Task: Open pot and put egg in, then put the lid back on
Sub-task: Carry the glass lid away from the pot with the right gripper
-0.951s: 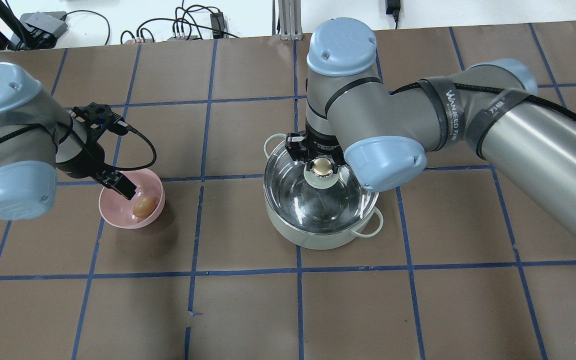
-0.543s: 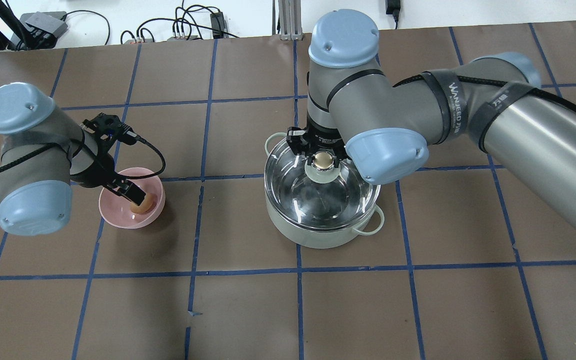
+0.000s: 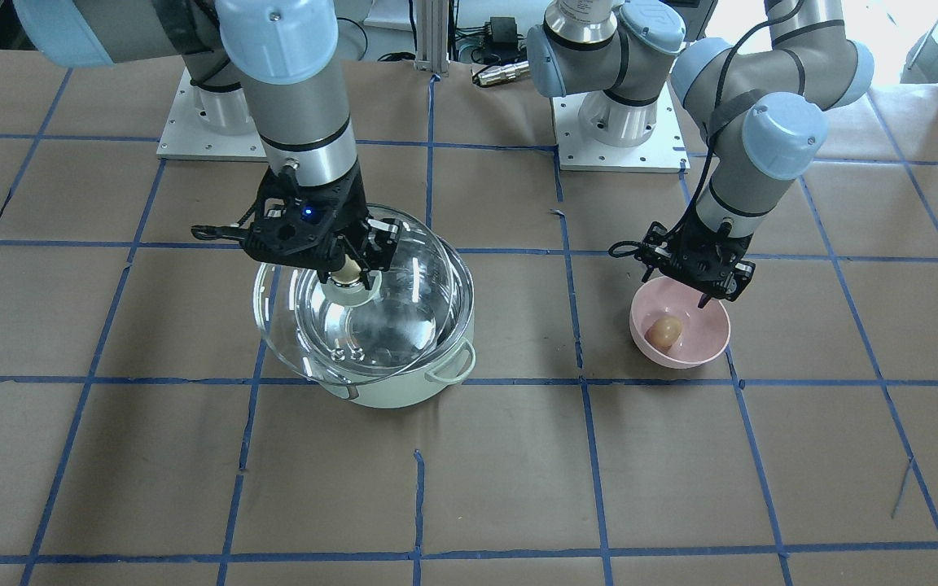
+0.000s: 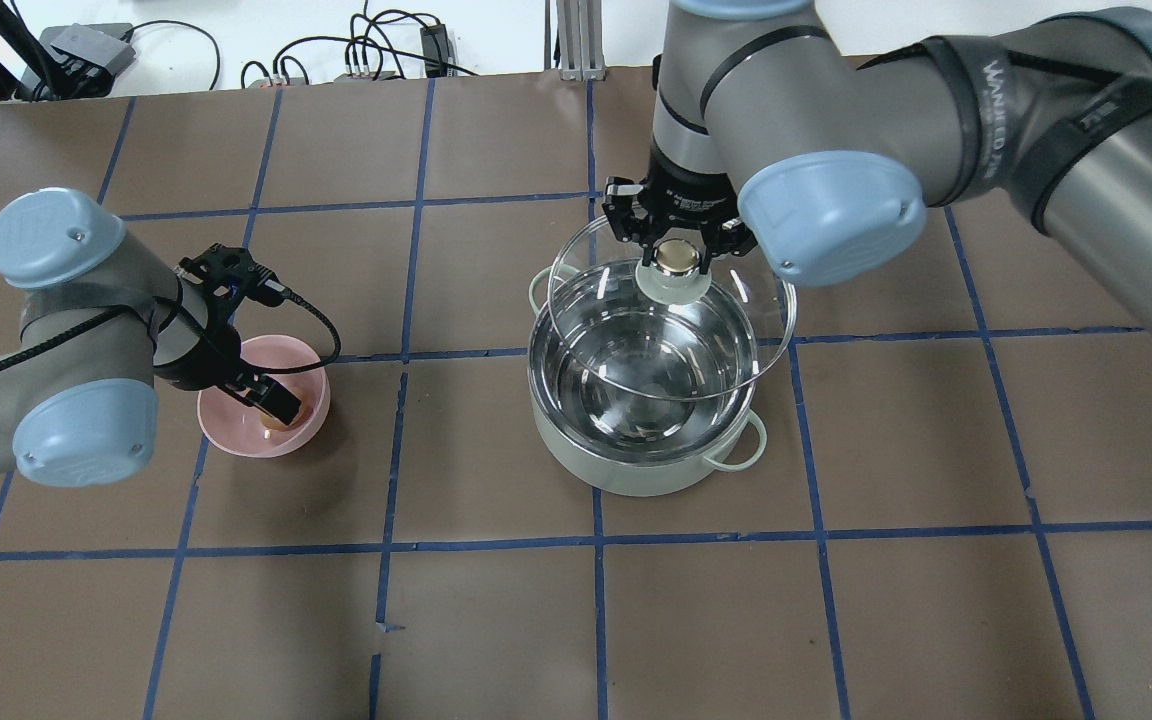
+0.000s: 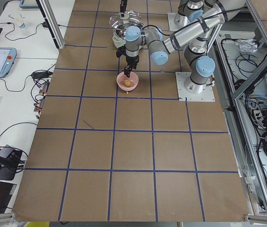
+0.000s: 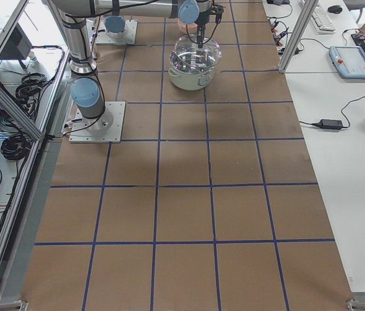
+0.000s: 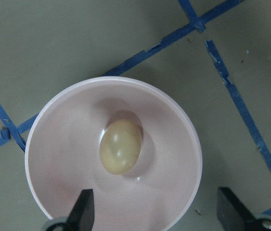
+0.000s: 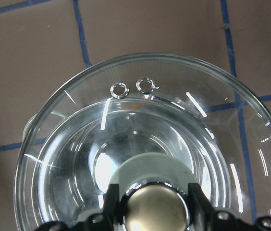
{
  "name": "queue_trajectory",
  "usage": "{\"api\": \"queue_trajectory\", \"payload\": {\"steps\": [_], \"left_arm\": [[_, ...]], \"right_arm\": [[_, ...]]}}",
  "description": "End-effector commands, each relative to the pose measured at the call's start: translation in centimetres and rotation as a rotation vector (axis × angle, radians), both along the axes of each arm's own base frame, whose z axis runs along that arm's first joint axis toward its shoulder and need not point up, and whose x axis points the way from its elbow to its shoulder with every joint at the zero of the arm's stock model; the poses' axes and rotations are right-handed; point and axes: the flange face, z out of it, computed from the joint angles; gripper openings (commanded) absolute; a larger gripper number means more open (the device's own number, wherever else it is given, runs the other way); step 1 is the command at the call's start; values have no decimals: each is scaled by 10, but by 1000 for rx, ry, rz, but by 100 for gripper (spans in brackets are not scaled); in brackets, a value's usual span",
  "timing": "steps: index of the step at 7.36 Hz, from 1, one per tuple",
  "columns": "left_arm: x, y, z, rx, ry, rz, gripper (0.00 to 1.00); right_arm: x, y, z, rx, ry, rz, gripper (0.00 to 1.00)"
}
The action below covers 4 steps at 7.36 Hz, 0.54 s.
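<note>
We see the right tool (image 4: 678,256) clamped on the knob (image 8: 157,210) of the lid (image 4: 671,289), holding it raised and off-centre above the open pot (image 4: 636,470) on the worktop (image 4: 496,620). The left tool (image 7: 157,211) hangs, fingers apart, over the pink bowl (image 7: 63,144), where the egg (image 7: 120,147) lies.

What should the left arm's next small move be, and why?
Probably lower the left gripper until its open fingers straddle the egg. The egg lies untouched in the pink bowl, with the gripper above it. The right gripper already holds the lid lifted off the pot.
</note>
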Motion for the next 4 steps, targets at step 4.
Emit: {"api": "queue_trajectory", "payload": {"steps": [4], "left_arm": [[10,-18,-18,-33,-13,-66,91]], "right_arm": [[-120,-22,41,-48,26,-10,44]]}}
